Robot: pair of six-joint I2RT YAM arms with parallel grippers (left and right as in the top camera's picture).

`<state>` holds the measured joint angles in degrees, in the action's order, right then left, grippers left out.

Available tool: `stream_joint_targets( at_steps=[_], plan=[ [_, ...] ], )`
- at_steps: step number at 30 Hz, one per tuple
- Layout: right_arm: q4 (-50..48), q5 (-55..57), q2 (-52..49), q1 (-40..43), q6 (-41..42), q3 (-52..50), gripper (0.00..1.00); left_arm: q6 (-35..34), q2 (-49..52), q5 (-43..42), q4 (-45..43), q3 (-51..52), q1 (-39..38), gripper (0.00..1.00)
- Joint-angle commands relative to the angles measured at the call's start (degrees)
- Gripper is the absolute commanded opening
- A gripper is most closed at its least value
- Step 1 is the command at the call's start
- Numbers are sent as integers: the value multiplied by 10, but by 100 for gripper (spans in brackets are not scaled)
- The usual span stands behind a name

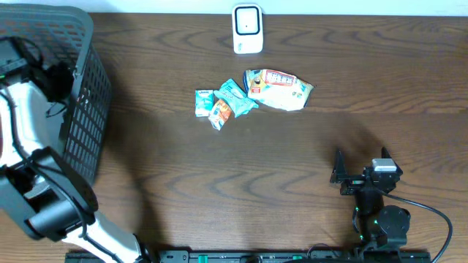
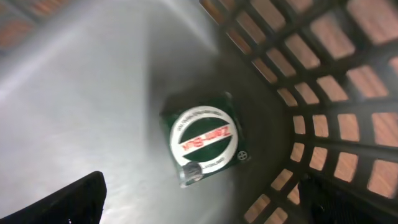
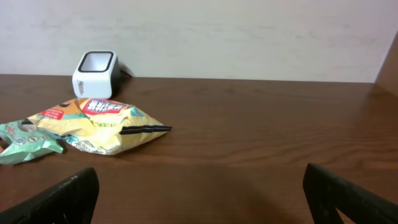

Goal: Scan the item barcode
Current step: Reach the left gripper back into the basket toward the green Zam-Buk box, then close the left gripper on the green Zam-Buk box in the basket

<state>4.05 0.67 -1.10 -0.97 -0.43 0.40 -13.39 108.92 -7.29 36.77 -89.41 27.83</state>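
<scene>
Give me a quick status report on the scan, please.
Left gripper open, above green box in basket. Right gripper open, empty. Snack packets near scanner, not covering it.

bare table (image 1: 292,161) lies open between the right gripper (image 3: 200,180) and the snack packets (image 1: 278,89), which lie in front of the scanner (image 1: 247,29) and block a straight path to it. in the basket (image 1: 88,88), the lattice wall (image 2: 323,124) crowds the green tin (image 2: 202,140) on one side; the smooth surface beside it is open.
</scene>
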Motion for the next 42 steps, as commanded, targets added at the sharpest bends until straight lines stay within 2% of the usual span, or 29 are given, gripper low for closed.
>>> stream_joint_targets(
  at_steps=[1, 9, 21, 39, 41, 42],
  plan=[
    [2, 1, 1, 1, 8, -1, 99, 8, 45, 10, -7, -15, -12, 98],
    [2, 1, 1, 1, 8, -1, 99, -19, 104, 9, -50, -15, -13, 98],
    [2, 0, 1, 1, 8, -1, 99, -19, 110, 9, -127, 2, -13, 98],
    [2, 1, 1, 1, 8, -1, 99, -19, 172, 10, -144, 5, -11, 97],
    [2, 1, 1, 1, 8, -1, 99, -19, 170, 10, -144, 5, -7, 95],
    [2, 1, 1, 1, 8, -1, 99, -19, 170, 13, -143, 5, -2, 91]
  ],
)
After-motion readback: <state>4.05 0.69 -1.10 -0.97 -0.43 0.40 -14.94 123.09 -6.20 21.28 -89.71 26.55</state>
